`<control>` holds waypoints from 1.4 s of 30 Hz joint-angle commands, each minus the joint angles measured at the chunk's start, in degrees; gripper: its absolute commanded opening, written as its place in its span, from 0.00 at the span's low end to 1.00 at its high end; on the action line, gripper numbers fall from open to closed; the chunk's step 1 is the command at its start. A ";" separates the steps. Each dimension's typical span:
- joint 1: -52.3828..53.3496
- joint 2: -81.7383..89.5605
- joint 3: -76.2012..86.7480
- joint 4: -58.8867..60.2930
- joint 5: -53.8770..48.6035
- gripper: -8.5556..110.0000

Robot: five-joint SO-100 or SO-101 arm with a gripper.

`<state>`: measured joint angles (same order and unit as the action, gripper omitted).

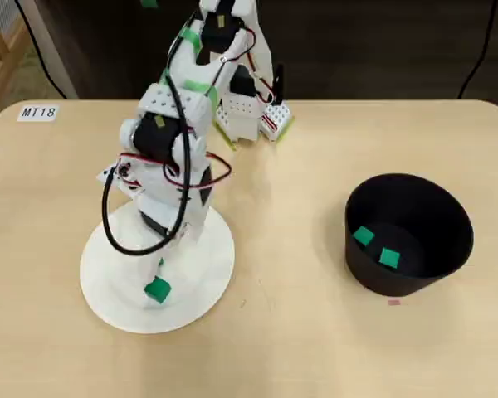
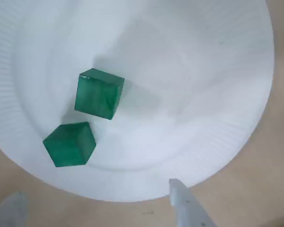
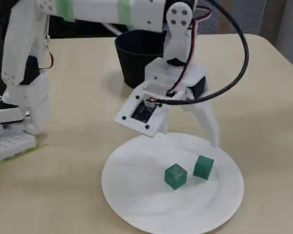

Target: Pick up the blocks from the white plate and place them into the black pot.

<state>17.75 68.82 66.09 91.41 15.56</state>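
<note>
Overhead view: the white arm (image 1: 178, 149) leans out from its base at the back of the tan table (image 1: 299, 348) and hangs over the white plate (image 1: 207, 286), which sits at the left. One green block (image 1: 157, 289) shows on the plate just below the arm, and a sliver of a second block (image 1: 161, 263) peeks out at the arm's edge. The black pot (image 1: 415, 261) stands well apart at the right – two more green blocks lie inside it, one (image 1: 363, 236) nearer the left wall, the other (image 1: 389, 258) beside it. A small label reading MT18 (image 1: 38, 113) is stuck at the table's top left corner.

Wrist view: the plate (image 2: 213, 75) fills most of the picture. Two blocks sit on it near the left – the upper one (image 2: 99, 93) and the lower one (image 2: 69, 144) close together, corners nearly touching. Two pale fingertips (image 2: 187, 205) poke in from the bottom edge, set wide apart, with nothing between them.

Fixed view: the gripper (image 3: 185, 136) hovers over the far side of the plate (image 3: 136, 204), spread open and empty, one finger (image 3: 209, 124) slanting down toward the rim. The two blocks (image 3: 175, 175) (image 3: 203, 166) rest side by side near the plate's middle, below and in front of the gripper, not touched by it. The pot (image 3: 136, 61) stands behind the arm.
</note>
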 commanded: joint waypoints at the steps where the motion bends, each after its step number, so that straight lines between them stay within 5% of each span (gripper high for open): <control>1: 0.97 -0.18 -3.16 0.00 -0.18 0.44; 30: 4.22 -14.33 -16.00 -0.26 1.05 0.44; 42: 4.39 -18.46 -22.06 -0.35 1.67 0.26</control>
<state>21.71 49.83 47.20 91.32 16.96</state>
